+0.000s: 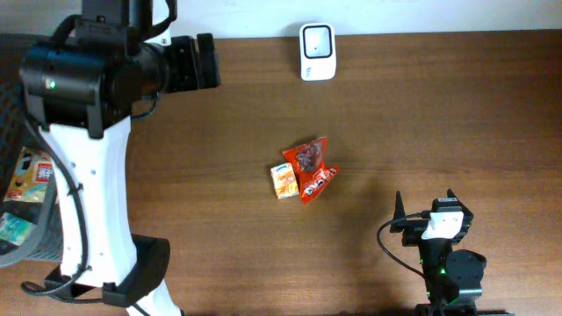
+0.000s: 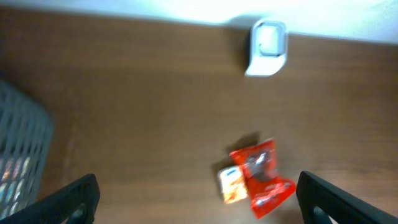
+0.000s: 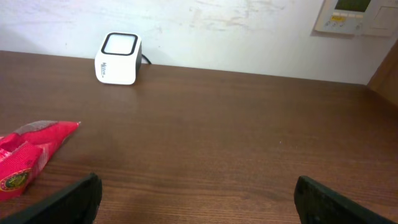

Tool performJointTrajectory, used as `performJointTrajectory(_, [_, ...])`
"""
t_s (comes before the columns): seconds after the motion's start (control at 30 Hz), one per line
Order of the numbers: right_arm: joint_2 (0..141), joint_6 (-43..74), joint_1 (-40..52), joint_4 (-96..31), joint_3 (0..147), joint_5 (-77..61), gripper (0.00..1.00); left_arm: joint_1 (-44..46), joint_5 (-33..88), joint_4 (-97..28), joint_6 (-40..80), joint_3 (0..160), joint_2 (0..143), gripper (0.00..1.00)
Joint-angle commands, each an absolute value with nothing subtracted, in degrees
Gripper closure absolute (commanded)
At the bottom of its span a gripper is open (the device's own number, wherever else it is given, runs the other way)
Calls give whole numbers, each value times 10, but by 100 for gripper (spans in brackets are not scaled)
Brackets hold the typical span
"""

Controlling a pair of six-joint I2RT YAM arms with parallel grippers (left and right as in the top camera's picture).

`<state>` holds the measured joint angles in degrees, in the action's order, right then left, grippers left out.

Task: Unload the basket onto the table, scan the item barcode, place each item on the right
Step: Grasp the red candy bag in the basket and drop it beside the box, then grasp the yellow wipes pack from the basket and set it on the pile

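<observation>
**Both grippers open, items loose mid-surface**

Left gripper [image 2: 198, 202] has its jaws spread wide with nothing between them. It is held up over the far-left part of the surface [image 1: 439, 105]. Its wrist view shows a red packet and a small orange box down on the wood, near the right fingertip. Right gripper [image 3: 199, 202] is also wide open and empty, low at the near-right edge, well apart from the goods.

Items lie in a small cluster near the middle:
- red snack packet [image 1: 309, 156]
- small orange box [image 1: 282, 180], just beside it on the left

Both lie flat on the wood, and no gripper touches them.

White scanner [image 1: 316, 51] stands at the far edge — window facing upward, well apart from the cluster. Grey basket [image 2: 18, 137] sits off the left side — packaged goods inside.
</observation>
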<state>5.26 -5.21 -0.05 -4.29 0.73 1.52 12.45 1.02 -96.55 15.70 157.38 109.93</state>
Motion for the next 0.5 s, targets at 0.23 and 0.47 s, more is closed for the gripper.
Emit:
performJointTrajectory(0.23, [50, -56, 4, -45, 3, 20, 2, -255, -4, -967, 206, 1493, 1059, 1])
performJointTrajectory(0.47, [50, -56, 4, -45, 3, 20, 1, -418, -152, -945, 356, 1399, 1054, 1])
